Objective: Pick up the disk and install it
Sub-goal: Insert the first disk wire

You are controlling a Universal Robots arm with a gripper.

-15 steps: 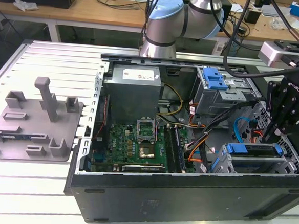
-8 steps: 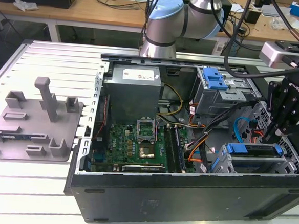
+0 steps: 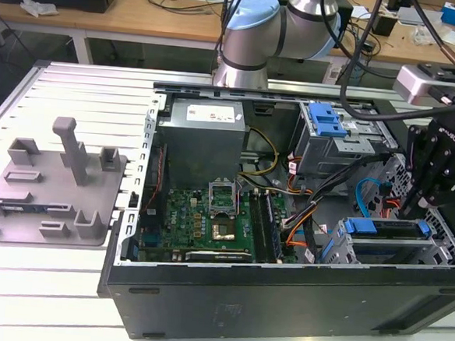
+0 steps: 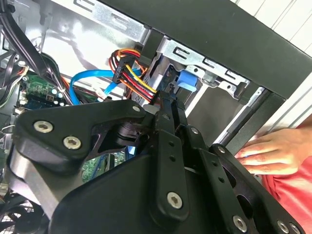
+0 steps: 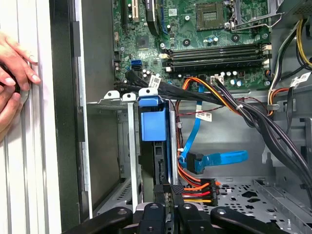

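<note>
A: Exterior view: gripper [image 3: 417, 201] hangs over the drive cage [image 3: 345, 249], disk [image 3: 384, 227] lying in it. Install step, we reckon, nearly seated.
B: Second wrist view: jaws closed on something, tips at the disk's [image 4: 186, 80] end. Pwr cables [image 4: 131, 73] crowd us; a hand [image 4: 273, 151] rests just outside the case [image 4: 234, 29].
A: First wrist view: disk [image 5: 153, 124] edge-on betw. cage rails [image 5: 131, 146], blue data cable [image 5: 219, 158] just beside. We'd need a straight push along the rails.

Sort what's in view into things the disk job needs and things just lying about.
Job: disk in its drive cage; gripper at the disk's end.
Lying about: grey plastic fixture, motherboard, power supply box, blue data cable, a person's hand.
</note>
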